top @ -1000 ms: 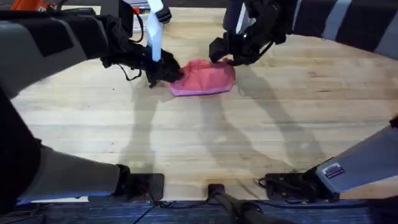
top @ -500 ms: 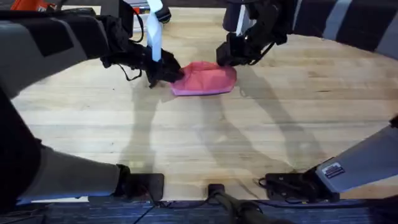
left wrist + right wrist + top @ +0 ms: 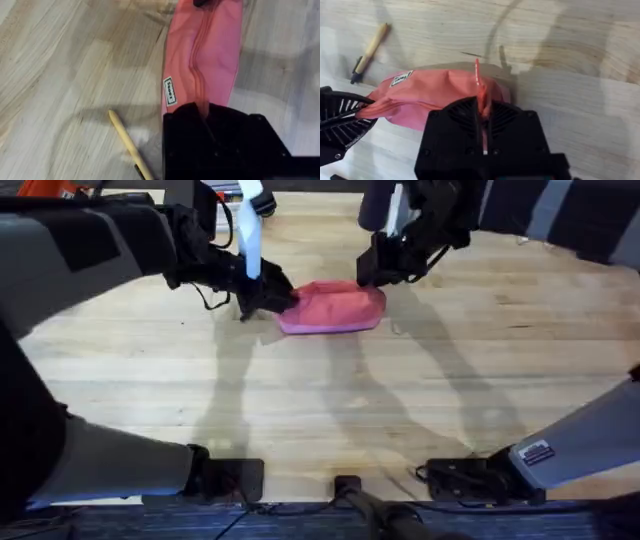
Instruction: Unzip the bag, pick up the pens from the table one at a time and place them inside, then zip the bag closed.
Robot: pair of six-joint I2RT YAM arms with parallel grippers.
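Pink bag (image 3: 332, 307) lies on the far middle of the table (image 3: 400, 410), its long axis running across between the two arms. From overhead the left gripper (image 3: 268, 297) sits at the bag's left end and the right gripper (image 3: 380, 273) at its right end, each about equally near its own end. In the left wrist view the jaws are closed on the bag's fabric at the zipper line, and the zipper runs straight away from them toward the other gripper; one of the pens (image 3: 131, 147), yellow-tan, lies on the wood just beside that end. In the right wrist view the jaws pinch a thin pink strip standing up at the far end, probably the zipper pull, so any pull would run along the bag's length.
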